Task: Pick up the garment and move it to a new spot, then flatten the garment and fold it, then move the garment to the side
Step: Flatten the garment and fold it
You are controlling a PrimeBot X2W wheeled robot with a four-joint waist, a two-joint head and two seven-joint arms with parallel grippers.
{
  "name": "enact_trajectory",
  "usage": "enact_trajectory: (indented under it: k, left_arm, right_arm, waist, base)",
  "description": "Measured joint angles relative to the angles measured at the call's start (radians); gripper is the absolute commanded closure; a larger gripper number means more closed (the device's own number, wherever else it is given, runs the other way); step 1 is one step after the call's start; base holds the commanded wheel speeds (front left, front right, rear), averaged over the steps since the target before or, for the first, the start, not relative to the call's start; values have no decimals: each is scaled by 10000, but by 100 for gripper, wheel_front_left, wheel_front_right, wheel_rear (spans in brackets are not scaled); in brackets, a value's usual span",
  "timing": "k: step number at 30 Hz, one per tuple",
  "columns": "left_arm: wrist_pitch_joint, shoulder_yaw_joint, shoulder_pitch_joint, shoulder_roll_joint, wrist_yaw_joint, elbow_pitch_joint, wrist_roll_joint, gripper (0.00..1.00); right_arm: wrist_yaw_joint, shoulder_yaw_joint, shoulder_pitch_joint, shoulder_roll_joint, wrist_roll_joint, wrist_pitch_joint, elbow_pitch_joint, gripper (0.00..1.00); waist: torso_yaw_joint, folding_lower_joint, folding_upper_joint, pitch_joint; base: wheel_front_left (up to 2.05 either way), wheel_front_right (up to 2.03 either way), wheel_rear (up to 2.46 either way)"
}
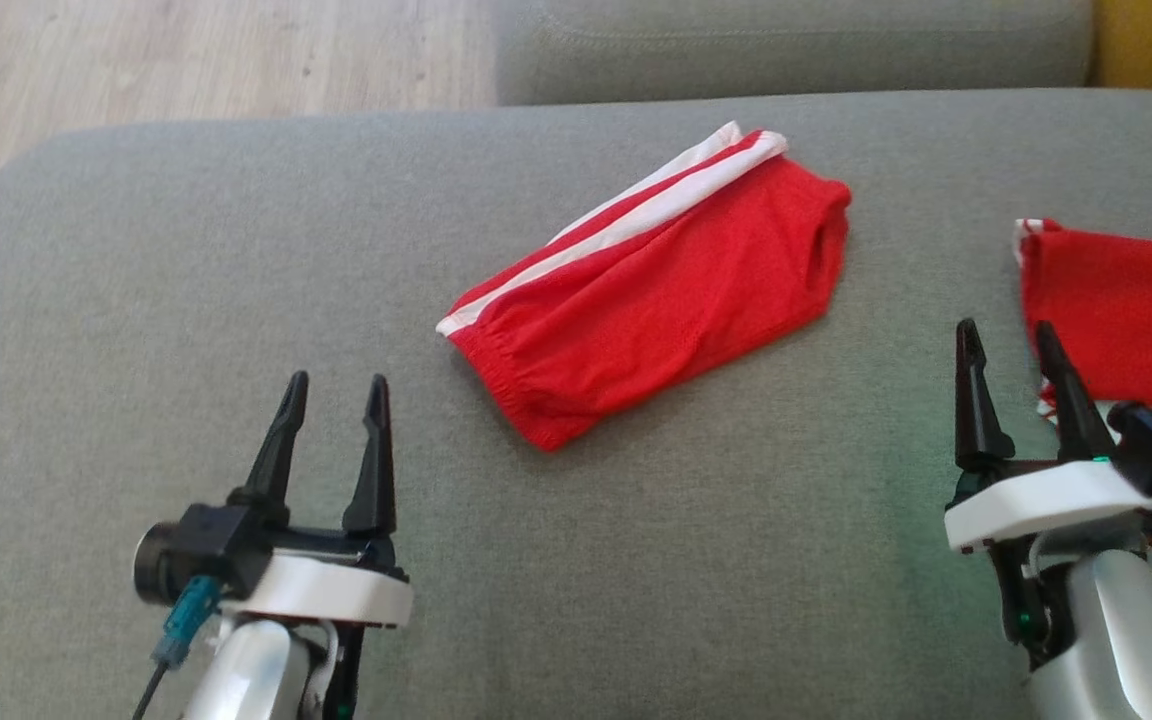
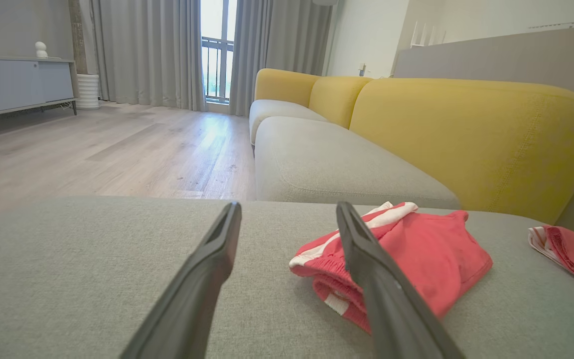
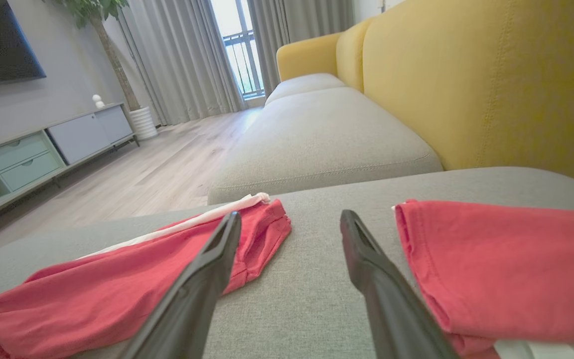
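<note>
Garment (image 1: 646,290) lies folded on grey sofa cushion (image 1: 236,250); wooden floor (image 1: 186,50) beyond.

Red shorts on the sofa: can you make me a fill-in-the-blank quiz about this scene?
1. The red shorts have ____ stripes along one side.
2. They lie on a ____ seat cushion.
3. The sofa's backrest is ____.
4. The left fingers and right fingers stand ____, holding nothing.
Missing words: white; gray; yellow; open.
</note>
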Motion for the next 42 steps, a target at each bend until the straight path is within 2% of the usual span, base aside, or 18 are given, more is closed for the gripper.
enact_trajectory:
  k: [8, 18, 22, 29, 31, 33, 42]
  left_arm:
    - [-2, 31, -727, -433, -401, 232, 422, 0]
    - [-2, 23, -1345, -752, -631, 583, 585, 0]
    - [-2, -119, -1578, -803, -700, 1237, 844, 0]
    - [-2, -382, -1857, -903, -658, 1643, 890, 0]
    - [-2, -397, -1883, -917, -600, 1854, 142, 0]
    - [-2, -639, -1882, -913, -552, 2031, -88, 0]
    - [-2, -1112, -1977, -940, -242, 2021, -462, 0]
  right_arm:
    - [0, -700, -629, 155, 222, 1331, 59, 0]
    - [0, -1987, -2790, 232, 2034, 3187, 1576, 0]
    - [0, -2692, -3466, 234, 2600, 3927, 2458, 0]
    - [-12, -3405, -4461, -6, 3164, 4266, 3145, 0]
    - [-12, -3476, -4527, -82, 3158, 4278, 3244, 0]
    - [-12, -3568, -4559, -161, 3126, 4276, 3306, 0]
    - [-12, -3647, -4823, -242, 2801, 4276, 3825, 0]
  waist:
    - [474, 3, 0, 932]
    - [1425, 3, 0, 1938]
    - [1890, 3, 0, 2244]
    - [2608, 0, 0, 2553]
    - [2796, 0, 0, 2583]
    - [2950, 0, 0, 2593]
    - [3229, -1, 0, 2503]
  base:
    - [0, 0, 0]
    - [0, 0, 0]
    - [0, 0, 0]
    - [0, 0, 0]
    - [0, 0, 0]
    - [0, 0, 0]
    - [0, 0, 0]
